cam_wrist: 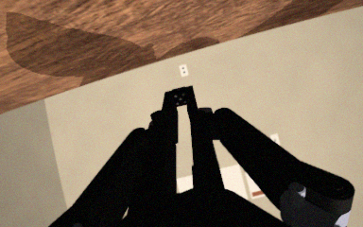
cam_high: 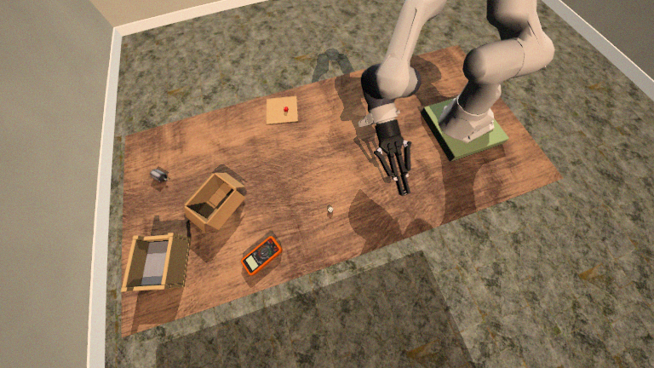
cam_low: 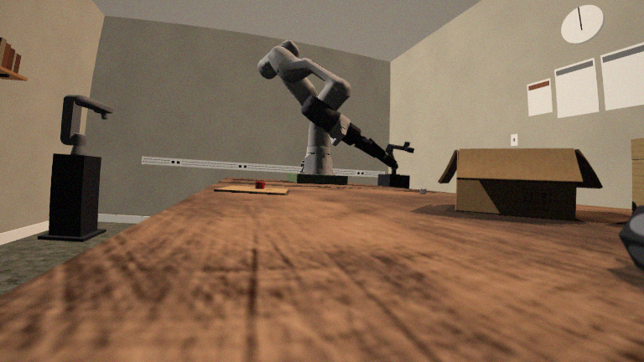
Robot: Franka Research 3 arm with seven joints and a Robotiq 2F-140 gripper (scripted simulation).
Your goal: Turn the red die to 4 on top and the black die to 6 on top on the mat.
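Note:
My gripper point(cam_high: 404, 192) point(cam_low: 395, 166) is shut on the black die point(cam_wrist: 180, 98) and holds it low above the table's near side, with the fingers slanting strongly. The die's face towards the wrist camera shows several white pips. The red die point(cam_high: 285, 109) point(cam_low: 259, 184) sits on the tan mat point(cam_high: 273, 117) point(cam_low: 227, 189); its top number is too small to read. The white die point(cam_high: 329, 209) point(cam_low: 423, 191) lies on the table to the left of my gripper in the top view; its number cannot be read. The wrist view shows neither the red nor the white die.
An orange multimeter point(cam_high: 261, 255) lies near the front edge. An open cardboard box point(cam_high: 226, 212) point(cam_low: 515, 166), a wooden-framed bin point(cam_high: 167, 262) and a small grey object point(cam_high: 158, 175) are at the left. My arm stands on a green base point(cam_high: 496, 138).

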